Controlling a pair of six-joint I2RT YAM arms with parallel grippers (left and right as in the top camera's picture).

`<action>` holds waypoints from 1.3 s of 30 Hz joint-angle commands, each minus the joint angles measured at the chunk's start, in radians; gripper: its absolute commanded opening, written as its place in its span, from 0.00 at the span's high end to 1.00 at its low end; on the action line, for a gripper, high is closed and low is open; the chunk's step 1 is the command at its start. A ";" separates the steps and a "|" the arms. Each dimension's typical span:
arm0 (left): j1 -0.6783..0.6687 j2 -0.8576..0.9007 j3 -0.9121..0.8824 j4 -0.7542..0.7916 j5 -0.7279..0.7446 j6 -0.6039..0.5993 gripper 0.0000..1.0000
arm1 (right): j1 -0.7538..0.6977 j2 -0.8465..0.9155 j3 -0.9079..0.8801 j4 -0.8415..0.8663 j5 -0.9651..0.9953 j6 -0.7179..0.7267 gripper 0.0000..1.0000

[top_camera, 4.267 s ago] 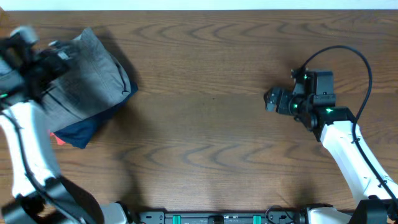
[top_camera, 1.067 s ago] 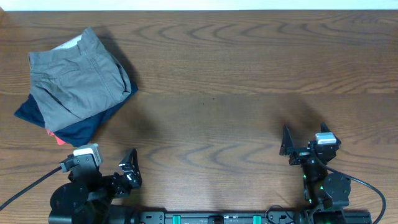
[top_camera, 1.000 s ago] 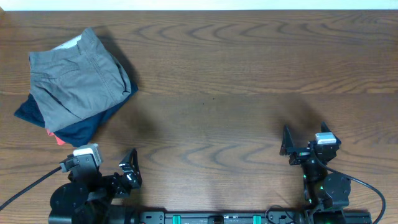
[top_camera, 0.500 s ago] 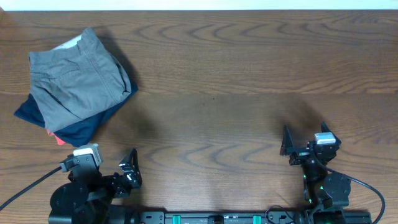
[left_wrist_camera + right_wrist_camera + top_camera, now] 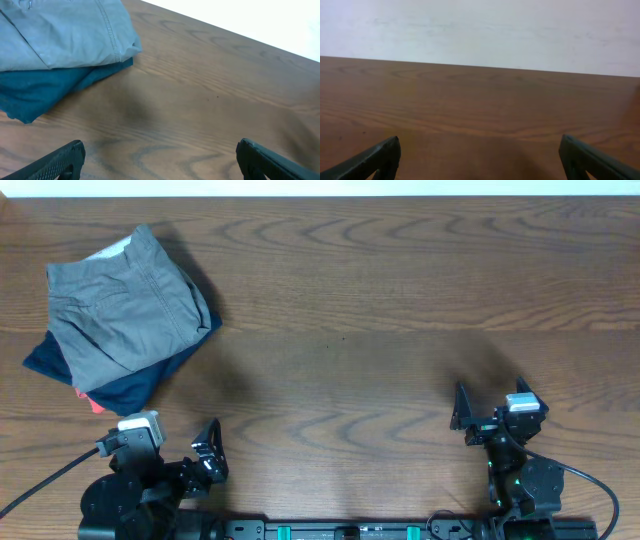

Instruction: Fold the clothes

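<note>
The grey shorts (image 5: 118, 308) lie folded at the table's far left, on top of a dark navy-blue folded garment (image 5: 125, 388). They also show at the top left of the left wrist view (image 5: 60, 32), well ahead of the fingers. My left gripper (image 5: 205, 455) is open and empty near the front edge at the left; its fingertips frame bare wood (image 5: 160, 160). My right gripper (image 5: 462, 412) is open and empty near the front edge at the right, also over bare wood (image 5: 480, 160).
A small red-orange cloth scrap (image 5: 95, 405) sticks out under the navy garment's near corner. The navy garment also shows in the left wrist view (image 5: 45, 90). The wooden table (image 5: 350, 330) ends at a white wall (image 5: 480, 30) at the back.
Since 4.3 s ago both arms have drawn back from over the table to the front edge; the left arm left the shorts. Nothing has moved in the last second.
</note>
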 commanded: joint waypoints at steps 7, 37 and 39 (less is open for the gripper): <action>0.031 -0.073 -0.055 -0.024 -0.097 0.002 0.02 | -0.012 -0.006 -0.001 -0.003 -0.007 -0.012 0.01; 0.153 -0.278 -0.835 0.961 -0.127 -0.035 0.02 | -0.012 -0.006 -0.001 -0.003 -0.007 -0.012 0.01; 0.153 -0.278 -0.835 0.920 -0.127 -0.035 0.02 | -0.012 -0.006 -0.001 -0.003 -0.007 -0.012 0.01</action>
